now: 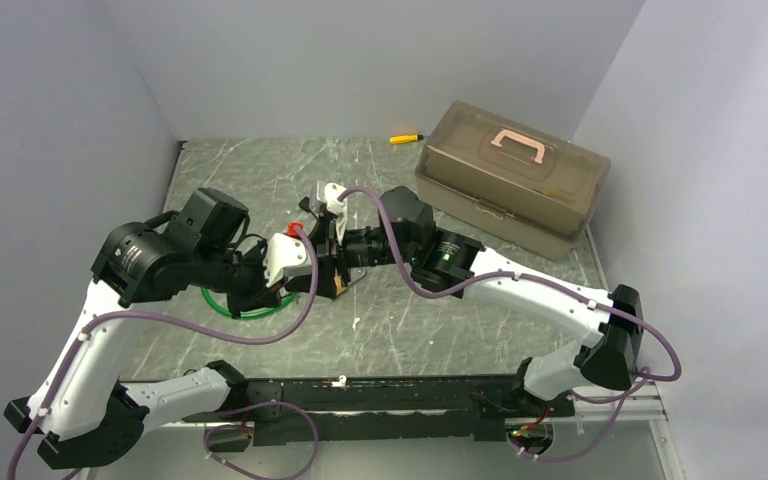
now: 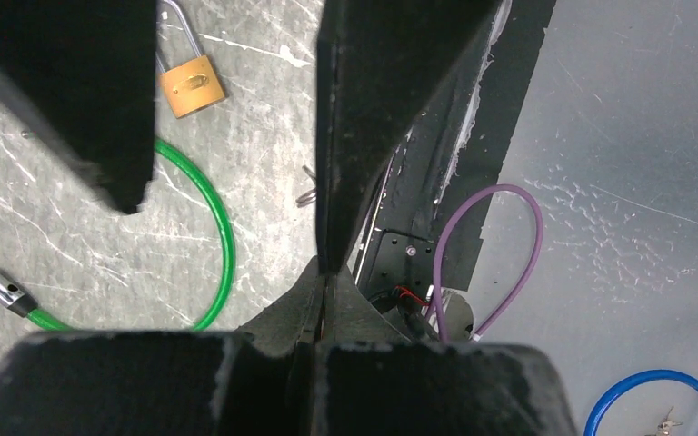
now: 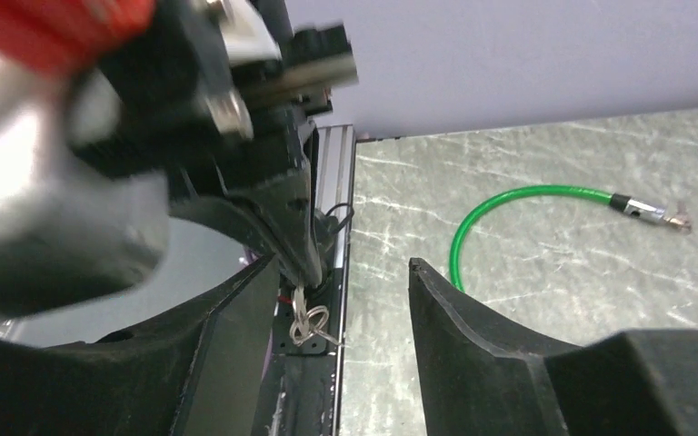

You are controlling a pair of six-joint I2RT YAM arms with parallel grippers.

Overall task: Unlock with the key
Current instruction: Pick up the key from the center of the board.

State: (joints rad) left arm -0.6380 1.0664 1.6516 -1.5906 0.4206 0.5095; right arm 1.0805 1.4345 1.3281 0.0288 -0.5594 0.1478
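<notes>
The small brass padlock [image 2: 191,86] lies untouched on the table [image 2: 264,91]. Apart from it, the thin silvery metal key [image 3: 311,322] hangs pinched in the left end effector [image 3: 302,272]; the right end effector [image 3: 338,268] is spread. Insertion and turning likely remain.

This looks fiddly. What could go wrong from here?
1. The left end effector pinches the key at its very tips, with the ring dangling, so the key could slip or twist out.
2. The padlock lies loose on the table and the right end effector is open, so a push from the key might just shove it away.
3. Both end effectors are crowded together and could bump.
</notes>
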